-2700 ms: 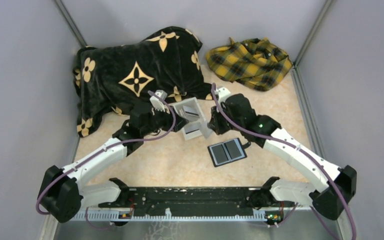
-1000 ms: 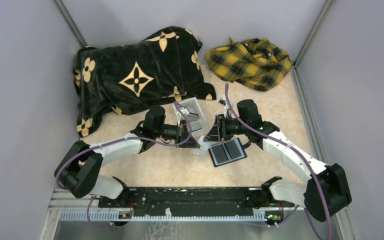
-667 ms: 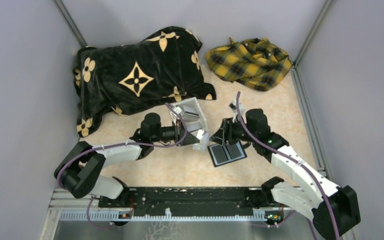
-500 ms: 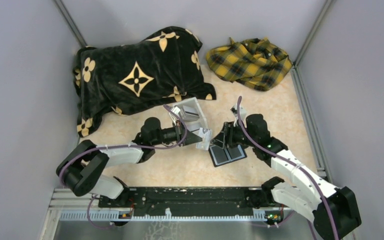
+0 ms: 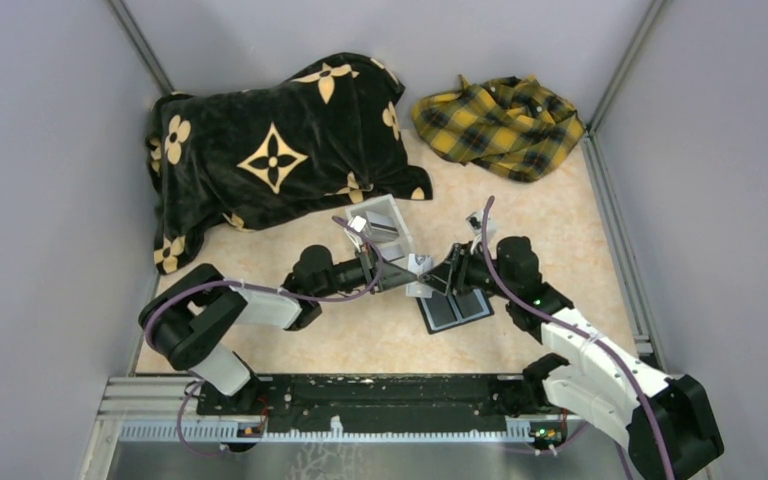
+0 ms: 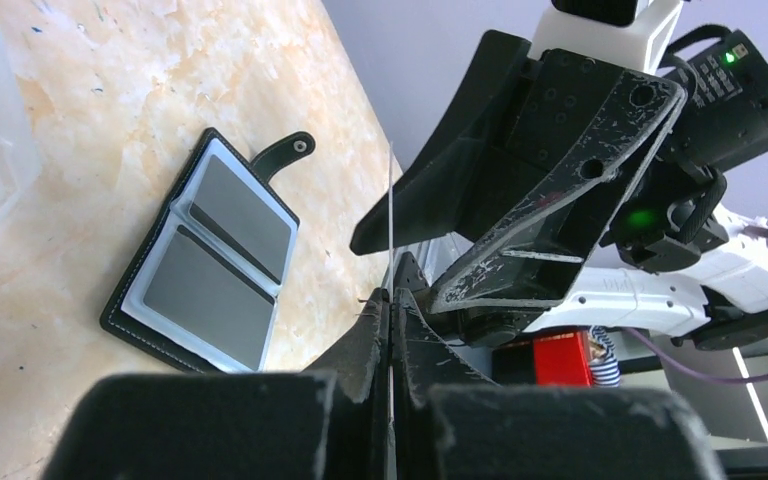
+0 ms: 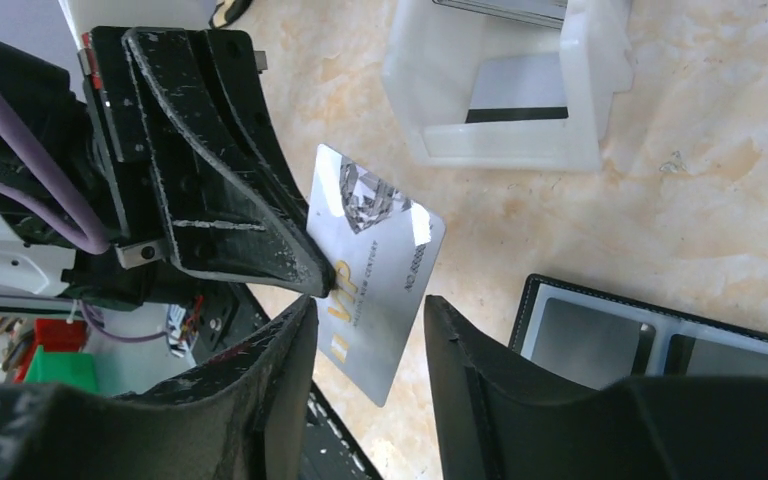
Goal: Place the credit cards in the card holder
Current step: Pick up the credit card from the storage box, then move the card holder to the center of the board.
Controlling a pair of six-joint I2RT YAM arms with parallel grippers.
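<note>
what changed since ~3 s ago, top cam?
Left gripper took a silver card from the right gripper and carried it toward the card holder. Right gripper swung over too, jaws open around the card. Card holder and white box stayed put.

Mid-surface is crowded. I see the left end effector (image 5: pixel 409 272) and right end effector (image 5: pixel 446 277) tip to tip. The silver card (image 7: pixel 375 290) bridges them, clamped by the left, with the right's jaws parted either side of it. The card holder (image 5: pixel 455 309) lies partly under the right one, and the white box (image 5: pixel 384 226) sits just behind the left. The black patterned cloth (image 5: pixel 270 150) and yellow plaid cloth (image 5: pixel 500 125) block the far end. Bare surface (image 5: pixel 360 335) toward the bases gives passage.
</note>
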